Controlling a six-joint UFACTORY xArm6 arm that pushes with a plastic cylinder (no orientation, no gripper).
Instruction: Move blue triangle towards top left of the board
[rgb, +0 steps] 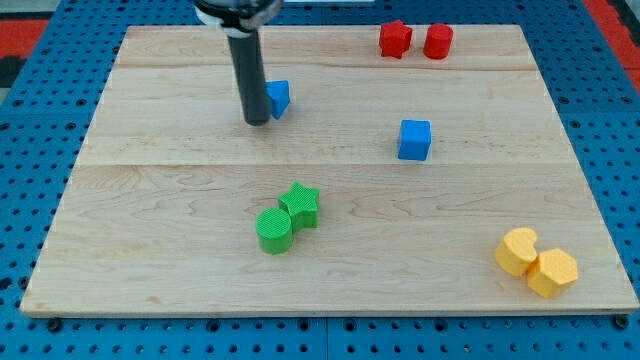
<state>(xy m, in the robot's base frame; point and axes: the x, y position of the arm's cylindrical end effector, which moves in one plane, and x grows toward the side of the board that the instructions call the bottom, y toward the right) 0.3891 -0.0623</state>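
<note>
The blue triangle (278, 97) lies on the wooden board (150, 200), in the upper middle-left part. My tip (257, 121) stands just to the triangle's left and slightly below it, touching or nearly touching its left side. The dark rod hides the triangle's left edge. The board's top left corner lies further to the view's left and top of both.
A blue cube (415, 139) sits right of centre. A red star (395, 39) and a red cylinder (438, 41) sit at the top right. A green star (301, 204) and green cylinder (274, 229) touch near the centre bottom. Two yellow blocks (536, 262) lie at the bottom right.
</note>
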